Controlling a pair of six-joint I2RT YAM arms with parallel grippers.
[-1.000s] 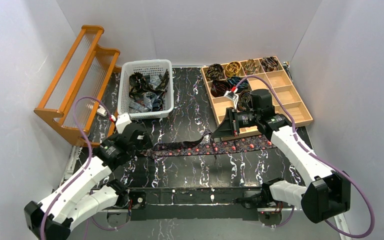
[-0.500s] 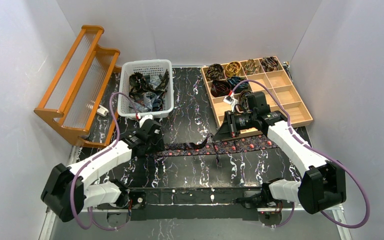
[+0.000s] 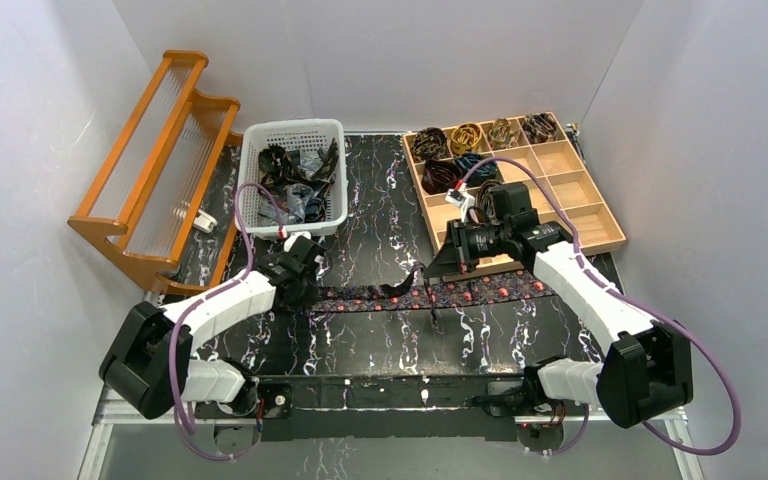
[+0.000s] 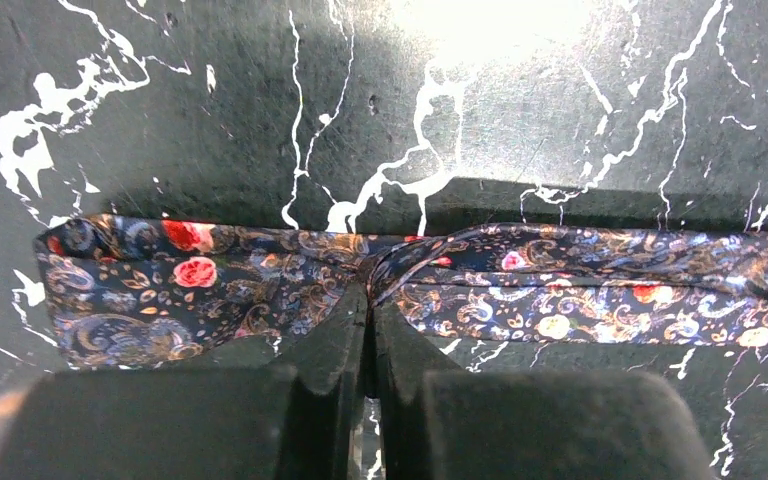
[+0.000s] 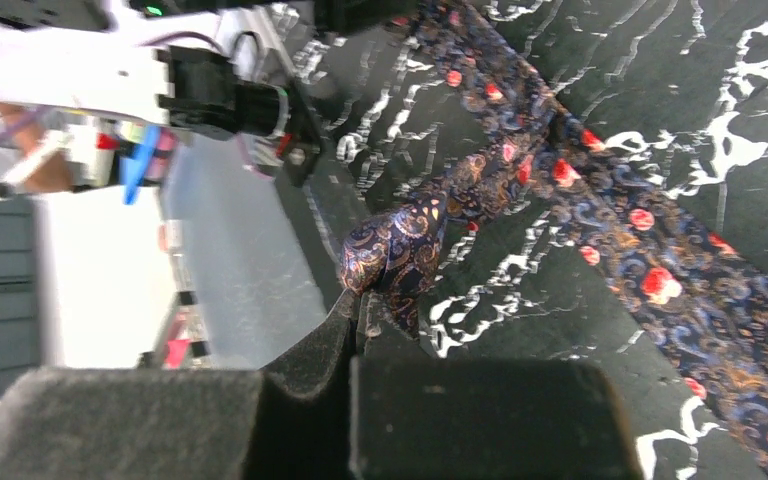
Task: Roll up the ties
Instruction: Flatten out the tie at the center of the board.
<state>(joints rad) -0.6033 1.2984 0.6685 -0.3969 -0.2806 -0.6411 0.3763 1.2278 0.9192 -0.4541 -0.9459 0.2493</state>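
We think our red-dotted tie (image 3: 480,292) is soft, light and floppy. It lies across the middle of the table (image 3: 380,215). Our left gripper (image 4: 370,310) pinches it near its left end. Our right gripper (image 5: 355,300) pinches a lifted fold. The ends look best to grab.

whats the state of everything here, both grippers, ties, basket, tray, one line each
dark paisley fabric tie with red dots: unrolled, laid out flat, one fold raised
left gripper: shut on the tie near one end
right gripper: shut on the raised fold
white plastic basket: holds loose ties
wooden compartment tray: coiled ties in some compartments
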